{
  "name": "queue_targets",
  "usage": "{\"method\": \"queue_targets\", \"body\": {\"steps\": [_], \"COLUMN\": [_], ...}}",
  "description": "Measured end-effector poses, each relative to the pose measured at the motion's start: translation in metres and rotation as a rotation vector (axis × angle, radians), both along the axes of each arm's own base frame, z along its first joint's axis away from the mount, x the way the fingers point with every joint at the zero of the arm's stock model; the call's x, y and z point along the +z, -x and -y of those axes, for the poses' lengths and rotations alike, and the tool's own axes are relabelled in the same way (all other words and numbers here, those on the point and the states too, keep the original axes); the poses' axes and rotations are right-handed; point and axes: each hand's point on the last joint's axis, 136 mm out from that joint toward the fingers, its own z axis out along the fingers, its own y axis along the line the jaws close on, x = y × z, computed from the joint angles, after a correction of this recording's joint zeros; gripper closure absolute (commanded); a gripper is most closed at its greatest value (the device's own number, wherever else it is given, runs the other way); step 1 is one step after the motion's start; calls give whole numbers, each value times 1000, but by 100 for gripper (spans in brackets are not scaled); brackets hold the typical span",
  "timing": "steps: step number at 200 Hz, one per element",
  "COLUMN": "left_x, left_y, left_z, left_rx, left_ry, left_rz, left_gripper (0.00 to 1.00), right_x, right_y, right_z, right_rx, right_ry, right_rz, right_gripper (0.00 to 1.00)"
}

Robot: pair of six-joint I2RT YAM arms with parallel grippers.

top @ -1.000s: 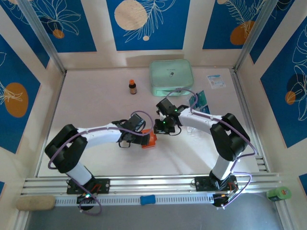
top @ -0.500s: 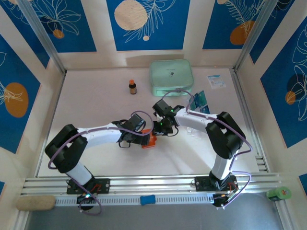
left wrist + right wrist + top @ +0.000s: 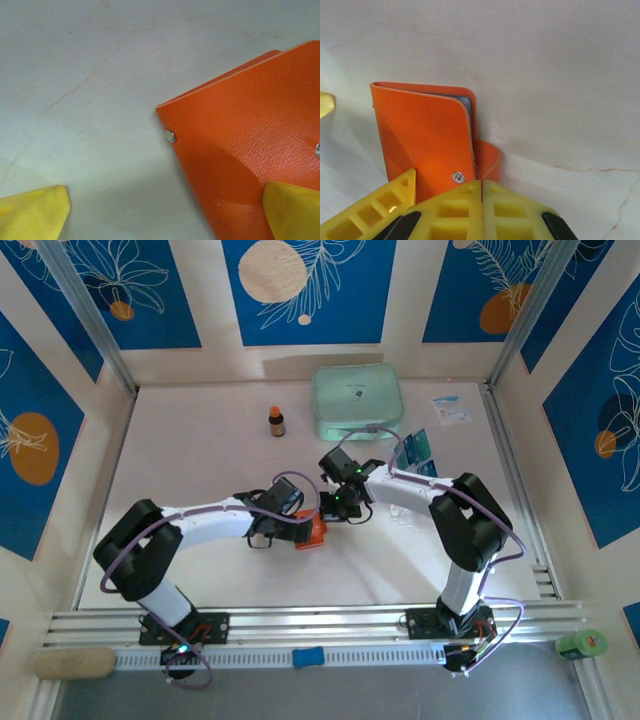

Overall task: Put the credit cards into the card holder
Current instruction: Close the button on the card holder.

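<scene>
The orange card holder [image 3: 316, 531] lies mid-table with its cover nearly shut, and a blue card edge [image 3: 466, 103] shows inside it. My left gripper [image 3: 300, 529] [image 3: 162, 215] is open wide. One yellow finger [image 3: 292, 210] rests on the holder [image 3: 250, 125], the other finger [image 3: 32, 212] on the table beside it. My right gripper [image 3: 333, 510] [image 3: 482, 186] is shut, its tips against the holder's [image 3: 420, 135] snap side, by the strap [image 3: 489, 160]. Loose teal credit cards [image 3: 417, 452] lie at the right.
A mint-green zip case [image 3: 357, 400] stands at the back, a small brown bottle [image 3: 277, 421] to its left. A white paper slip [image 3: 450, 408] lies at the back right. Aluminium rails [image 3: 520, 470] edge the table.
My right gripper has shifted slightly left toward the holder and its fingers have closed together. The left arm has stayed where it was, fingers open.
</scene>
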Motion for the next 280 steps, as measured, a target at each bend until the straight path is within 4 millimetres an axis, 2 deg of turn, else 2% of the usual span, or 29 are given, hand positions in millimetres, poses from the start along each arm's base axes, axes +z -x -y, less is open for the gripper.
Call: {"method": "queue_targets", "body": {"steps": [28,42,78,162,221,280], "left_x": [0,0,0,0,0,0], "left_y": [0,0,0,0,0,0], "left_z": [0,0,0,0,0,0], "left_rx": [-1,-1,-1,-1,-1,-1], "left_ry": [-1,-1,-1,-2,-2,-2], "left_rz": [1,1,1,1,1,1], "left_gripper": [0,0,0,0,0,0], "right_x": [0,-1,-2,-5,3,3], "right_y": [-1,-1,-1,1,2,3], "right_z": [2,2,4,4,-13,-19], "right_rx": [-4,-6,-3,-9,-11,-20], "right_ry": [2,4,10,-36,-149,-187], "right_rz": [-1,-1,1,-13,-45,-63], "right_gripper": [92,92,100,100,100,100]}}
